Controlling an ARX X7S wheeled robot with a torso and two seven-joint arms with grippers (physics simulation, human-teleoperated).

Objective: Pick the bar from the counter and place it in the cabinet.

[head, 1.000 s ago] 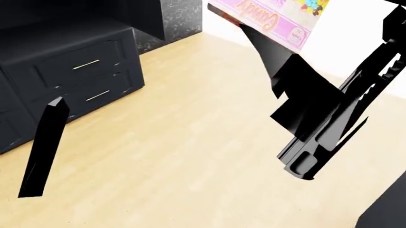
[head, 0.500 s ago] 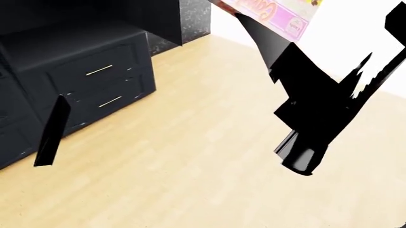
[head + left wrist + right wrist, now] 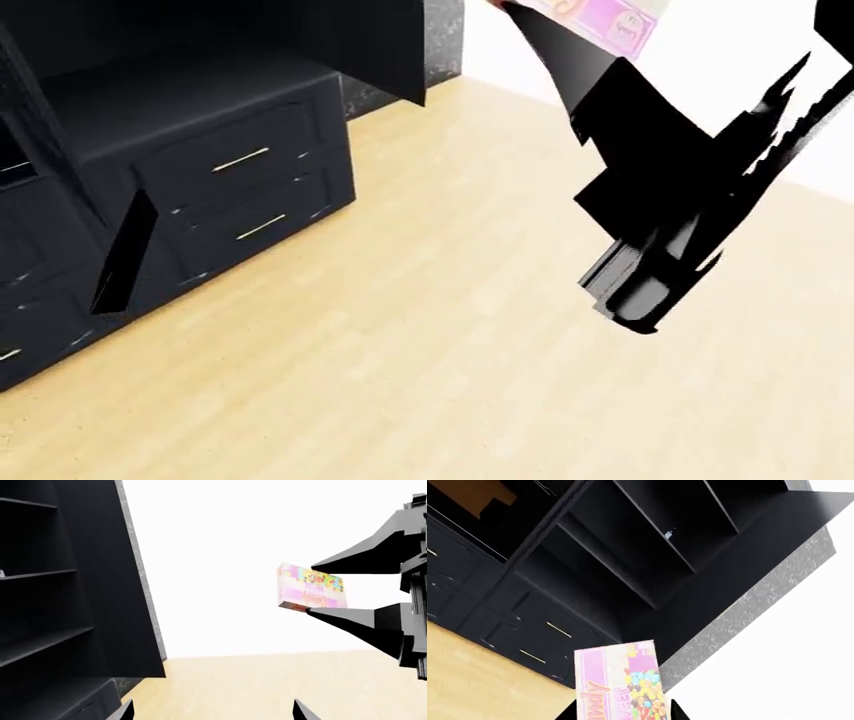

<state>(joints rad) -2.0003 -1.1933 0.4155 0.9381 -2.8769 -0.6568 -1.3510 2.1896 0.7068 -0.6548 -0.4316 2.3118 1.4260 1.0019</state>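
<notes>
- Holding the bar (image 3: pixel 311 588) in the left wrist view: right hand (image 3: pixel 311 587) has two black fingers (image 3: pixel 357 622) pinched on it, one above and one below, packet level in the air against a white background
- Bar sits well apart from the cabinet (image 3: pixel 73 580); dark shelves stacked in the open recess, speckled grey edge on the side panel
- Wood floor (image 3: pixel 267 680) below; two black tips of the left hand (image 3: pixel 210 711) poke in at the frame edge, spread apart, nothing between them
- Head view: only a pink corner of the bar (image 3: pixel 601 20) shows at the top edge, black right arm (image 3: pixel 667 190) running down from it, grip itself cut off by the frame
- Cabinet (image 3: pixel 200 150) on the left side with a dark recess above two drawers, slim brass handles (image 3: pixel 240 159) on the drawer fronts
- Left arm (image 3: pixel 123 250) is a thin black strip in front of the drawers, its hand not shown here
- Light wood floor (image 3: pixel 400 350) fills the rest, bar high above it and right of the cabinet
- Right wrist view: bar (image 3: pixel 622 682) close to the lens, pink with candy picture and yellowish lettering, black finger (image 3: pixel 675 712) edges either side at the bottom
- Cabinet (image 3: pixel 627 555) beyond the bar, shelves and drawers with brass pulls (image 3: pixel 558 629), bar not inside any shelf
</notes>
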